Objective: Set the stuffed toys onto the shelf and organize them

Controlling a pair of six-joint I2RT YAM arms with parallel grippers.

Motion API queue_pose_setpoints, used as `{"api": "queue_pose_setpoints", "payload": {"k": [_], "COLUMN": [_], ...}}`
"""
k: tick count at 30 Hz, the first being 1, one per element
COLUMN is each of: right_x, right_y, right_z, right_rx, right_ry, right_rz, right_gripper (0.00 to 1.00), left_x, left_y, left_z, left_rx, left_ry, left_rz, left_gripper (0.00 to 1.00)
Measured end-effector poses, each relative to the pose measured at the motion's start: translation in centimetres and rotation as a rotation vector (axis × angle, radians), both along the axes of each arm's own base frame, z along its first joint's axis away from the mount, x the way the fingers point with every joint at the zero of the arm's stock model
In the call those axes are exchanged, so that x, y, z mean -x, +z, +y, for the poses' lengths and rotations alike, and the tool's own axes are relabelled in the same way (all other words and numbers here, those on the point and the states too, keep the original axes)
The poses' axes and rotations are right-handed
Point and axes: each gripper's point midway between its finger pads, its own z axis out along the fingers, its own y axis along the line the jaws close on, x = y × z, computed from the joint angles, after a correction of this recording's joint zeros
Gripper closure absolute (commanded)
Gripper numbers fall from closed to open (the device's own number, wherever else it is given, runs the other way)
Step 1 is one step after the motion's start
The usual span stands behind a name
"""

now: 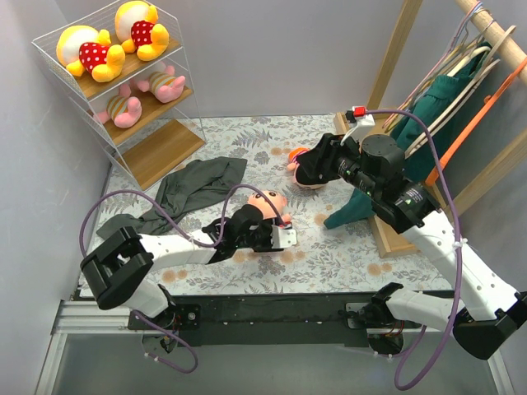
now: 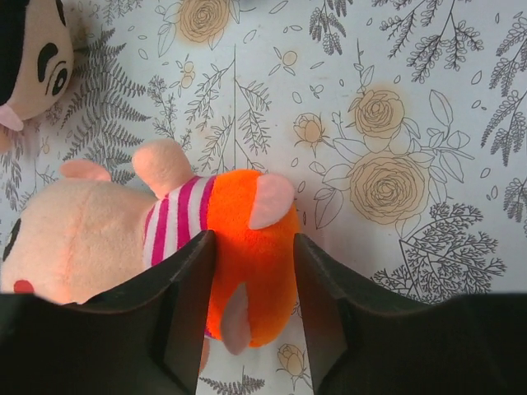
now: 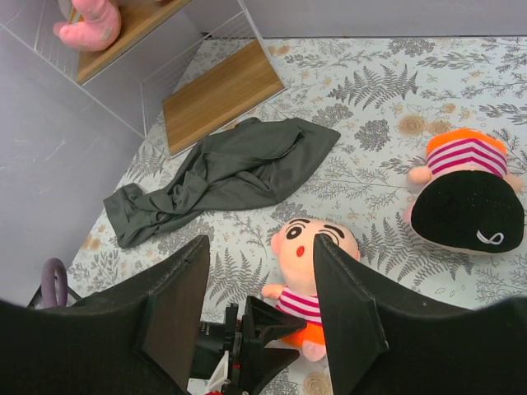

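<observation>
Item: near doll, lying on the tabletop, near centre. Left fingers pinch its orange shorts on both sides. Right fingers spread wide, empty. Squeeze firmly before you lift; carry to the shelf, far left, lowest board.

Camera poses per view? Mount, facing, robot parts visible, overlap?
Top external: above and behind the robot, looking down on the table; left arm, right arm, shelf show.
Left wrist: on the left arm, facing down; left gripper flanks the peach-orange doll.
Right wrist: on the right arm, looking toward the shelf; open right gripper at bottom.
Shared: that doll, all three.
</observation>
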Motion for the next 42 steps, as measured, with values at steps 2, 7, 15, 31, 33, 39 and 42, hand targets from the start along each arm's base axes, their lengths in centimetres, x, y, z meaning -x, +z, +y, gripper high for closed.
{"api": "queue_pose_setpoints", "payload": {"k": [2, 7, 15, 31, 33, 39, 42], "right_x": [0.0, 0.2, 0.4, 2.0, 2.1, 2.4, 2.5], "right_y": [0.0, 0.3, 0.5, 2.0, 1.6, 1.0, 1.1], "right_z": [0.0, 0.0, 0.0, -0.1, 0.1, 0.4, 0.5], "right_rx": [-0.001, -0.007, -0.014, -0.055, -0.052, -0.040, -0.041], "right_ry": [0.001, 0.007, 0.014, 0.064, 0.078, 0.110, 0.119], "right_rz": [-0.001, -0.007, -0.012, -0.058, -0.056, -0.057, -0.064], "right_gripper": [0.39, 0.39, 0.39, 0.34, 0.32, 0.17, 0.12], "left_x": [-0.3, -1.1, -2.7, -12.9, -14.6, -19.7, -21.7], "left_y": [-0.1, 0.2, 2.1, 10.6, 11.0, 12.4, 12.8], "left_z": [-0.1, 0.1, 1.9, 14.2, 16.3, 20.3, 21.0], "left_rx": [0.000, 0.004, 0.006, 0.045, 0.041, 0.065, 0.078], "left_ry": [0.008, 0.043, 0.161, 0.588, 0.638, 0.702, 0.698], "left_rz": [-0.010, -0.048, -0.137, -0.403, -0.418, -0.457, -0.469], "left_gripper": [0.86, 1.00, 1.00, 1.00, 1.00, 1.00, 1.00]}}
